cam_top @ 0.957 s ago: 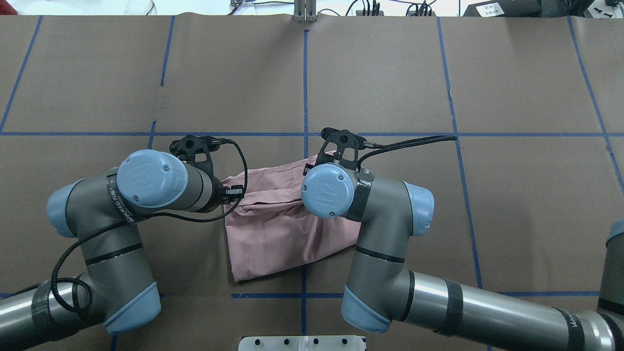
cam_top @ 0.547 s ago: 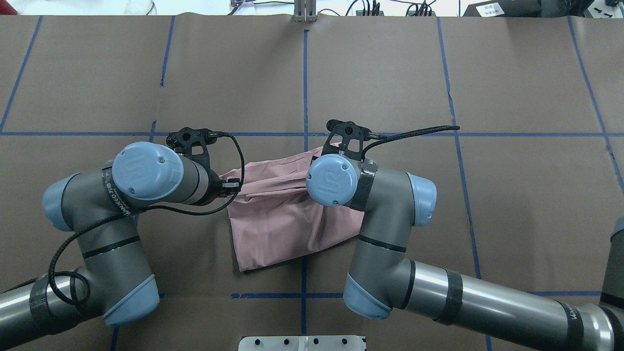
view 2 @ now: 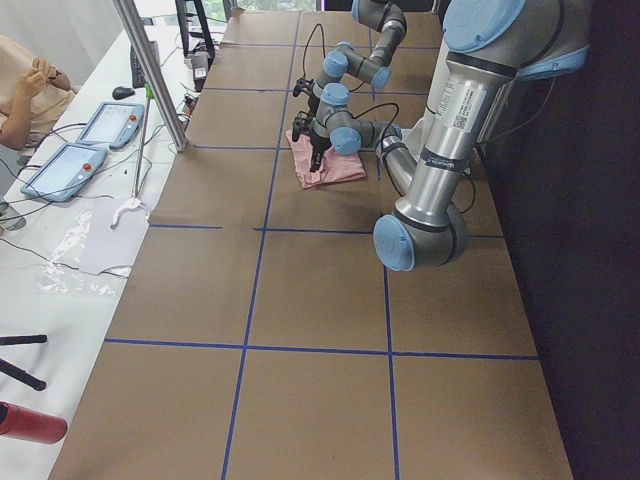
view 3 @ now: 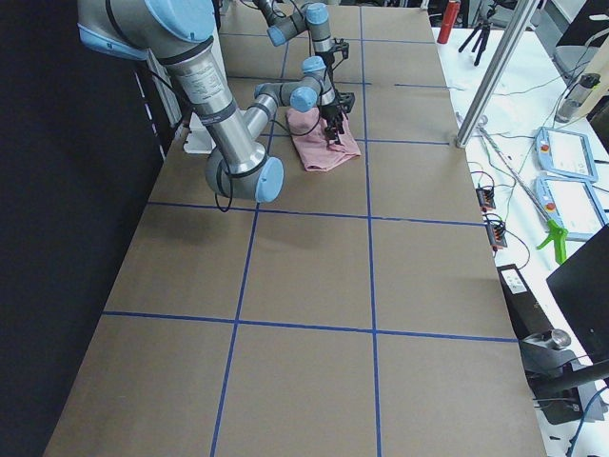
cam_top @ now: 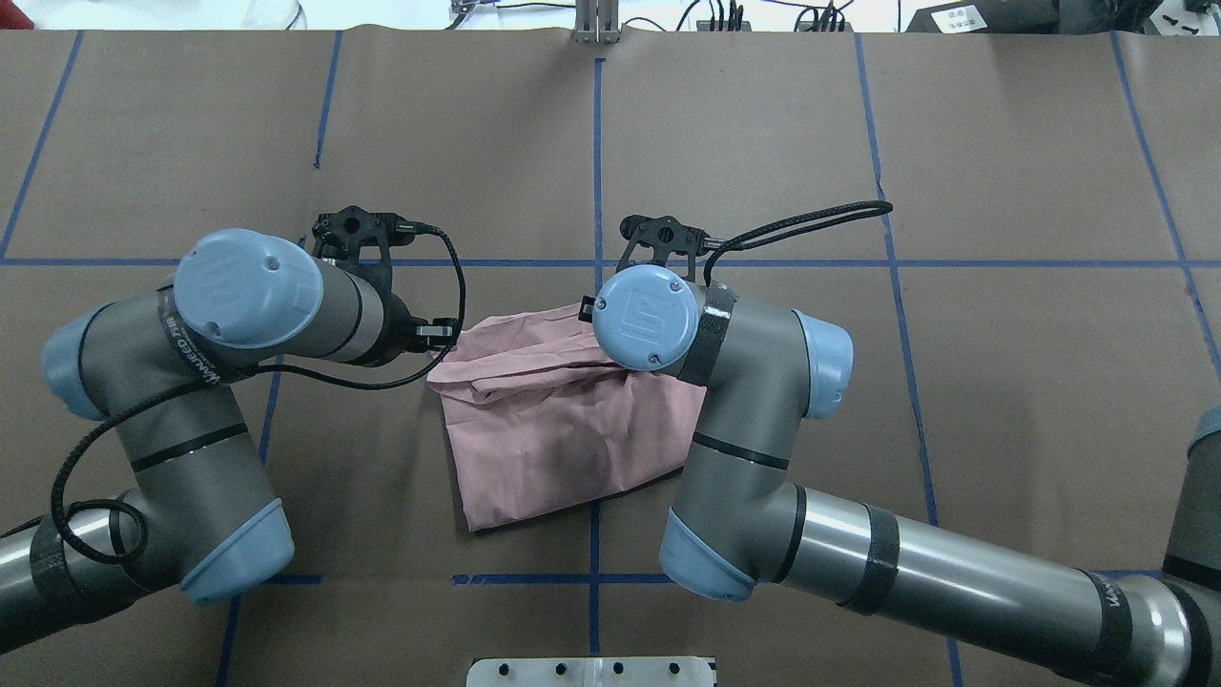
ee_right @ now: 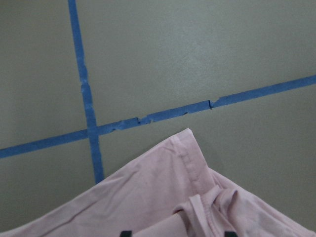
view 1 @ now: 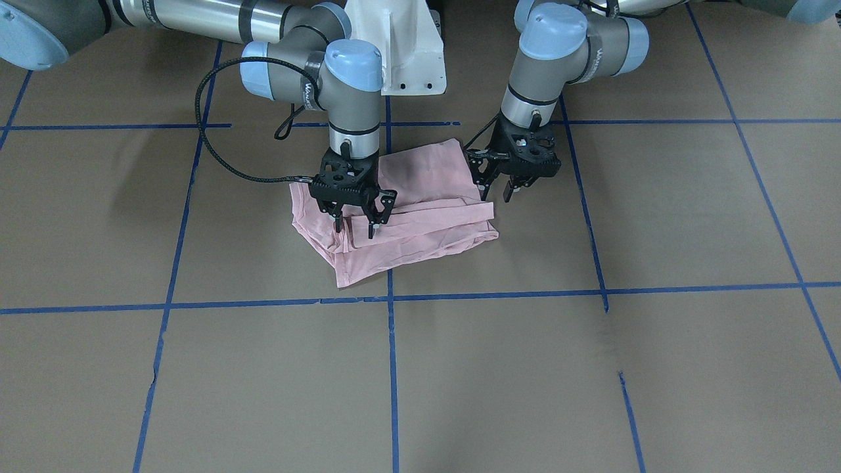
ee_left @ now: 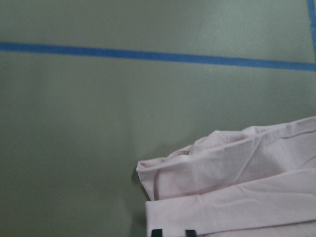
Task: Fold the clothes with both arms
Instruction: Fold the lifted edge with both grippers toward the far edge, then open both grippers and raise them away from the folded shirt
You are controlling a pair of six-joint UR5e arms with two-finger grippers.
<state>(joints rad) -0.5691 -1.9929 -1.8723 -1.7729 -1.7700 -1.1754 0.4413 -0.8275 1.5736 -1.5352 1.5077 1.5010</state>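
- The left arm (cam_top: 248,296) carries the left jaws part open, narrower than the other pair, with nothing between them as far as I can tell. They hang at the side edge of the T-shirt (cam_top: 544,439), with cloth just below and inward of them.
- The T-shirt lies on the worktop (cam_top: 954,143) between the two pairs of jaws. It is folded into a compact, layered bundle with the plain pink side out. A doubled strip runs across its top from one pair to the other.
- The right arm (cam_top: 754,382) holds the right jaws wide open and empty, tips just above the cloth. One shirt corner pokes out ahead of them.
- The main folds look done and released. Uneven edges suggest that squaring up, or a last halving, is left.
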